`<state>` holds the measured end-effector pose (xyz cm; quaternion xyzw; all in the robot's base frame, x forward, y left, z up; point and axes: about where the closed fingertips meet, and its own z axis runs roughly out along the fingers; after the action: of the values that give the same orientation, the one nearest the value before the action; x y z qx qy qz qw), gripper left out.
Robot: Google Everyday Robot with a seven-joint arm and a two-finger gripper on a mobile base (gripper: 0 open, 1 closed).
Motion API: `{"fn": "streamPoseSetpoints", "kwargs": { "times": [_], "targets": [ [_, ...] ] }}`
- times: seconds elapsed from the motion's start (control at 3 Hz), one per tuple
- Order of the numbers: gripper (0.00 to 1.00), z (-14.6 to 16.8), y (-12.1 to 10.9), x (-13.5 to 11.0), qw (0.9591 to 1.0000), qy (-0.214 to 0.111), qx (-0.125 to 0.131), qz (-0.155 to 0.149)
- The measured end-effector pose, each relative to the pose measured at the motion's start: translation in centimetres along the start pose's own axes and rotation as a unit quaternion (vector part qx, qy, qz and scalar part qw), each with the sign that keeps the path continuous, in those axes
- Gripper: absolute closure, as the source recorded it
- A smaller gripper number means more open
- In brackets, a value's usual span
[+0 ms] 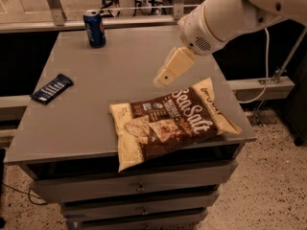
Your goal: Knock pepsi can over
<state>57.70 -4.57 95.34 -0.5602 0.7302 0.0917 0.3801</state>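
The jaws of the gripper are held above the table, over its right-hand half, at the end of a cream block that slants down and to the left from the white arm. Whether they are released or clenched cannot be told, and nothing is seen to be grasped. The pepsi can is found well apart from the jaws, beyond them and to their left, at the far left corner of the table; it is stood upright, with its silver rim uppermost, and is not touched by anything. Just on the near side of the jaws, and a little to their right, a brown and cream chip bag marked "Sea Salt" is laid flat, with one corner hung over the near edge of the table. Far to the left of the jaws, close to the left edge, a flat dark-blue snack bar wrapper with white stripes is laid. Below the jaws, under the table top, grey drawers are stacked.
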Motion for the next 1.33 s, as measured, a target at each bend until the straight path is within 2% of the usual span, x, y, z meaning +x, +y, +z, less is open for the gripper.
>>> {"fn": "streamPoseSetpoints", "kwargs": {
  "times": [0.33,0.67,1.0,1.33],
  "targets": [
    [0.0,0.0,0.0,-0.2,1.0,-0.003,0.0,0.0],
    [0.0,2.0,-1.2,-2.1,0.9985,-0.052,0.008,0.016],
    [0.0,6.3,-5.0,-6.0,0.9875,-0.143,0.021,0.063],
    [0.0,10.7,-9.4,-9.5,0.9765,-0.189,0.034,0.097]
  ]
}}
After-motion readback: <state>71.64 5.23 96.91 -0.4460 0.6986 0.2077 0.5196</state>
